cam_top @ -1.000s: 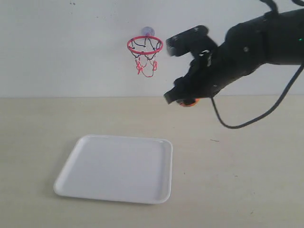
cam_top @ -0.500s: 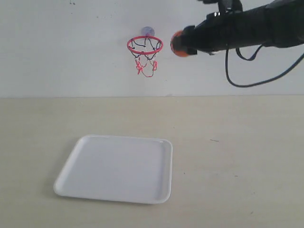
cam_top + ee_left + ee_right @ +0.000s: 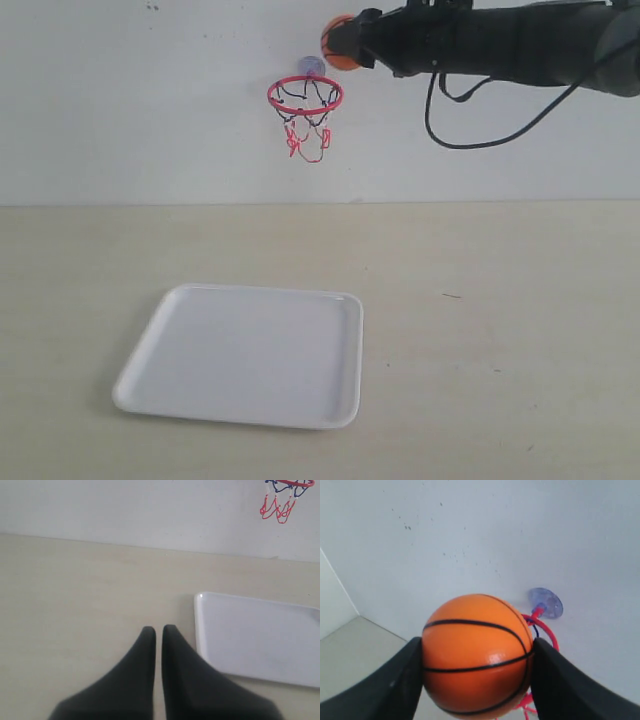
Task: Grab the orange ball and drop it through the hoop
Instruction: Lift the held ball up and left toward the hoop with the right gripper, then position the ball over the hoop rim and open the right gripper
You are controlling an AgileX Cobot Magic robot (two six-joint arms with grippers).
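right arm (image 3: 500, 45): stretched level, high | right tool (image 3: 360, 42): clamped on orange ball (image 3: 338, 42) | left tool (image 3: 158, 630): fingers (image 3: 142, 655) together, empty

The orange ball (image 3: 477, 652) hides most of the hoop (image 3: 546, 601) from the right wrist camera.

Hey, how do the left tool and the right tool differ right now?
The right tool is clamped on the orange ball; the left tool is shut on nothing. The right tool is raised just above the hoop; the left tool hangs over the table beside the white tray. Both have black fingers.
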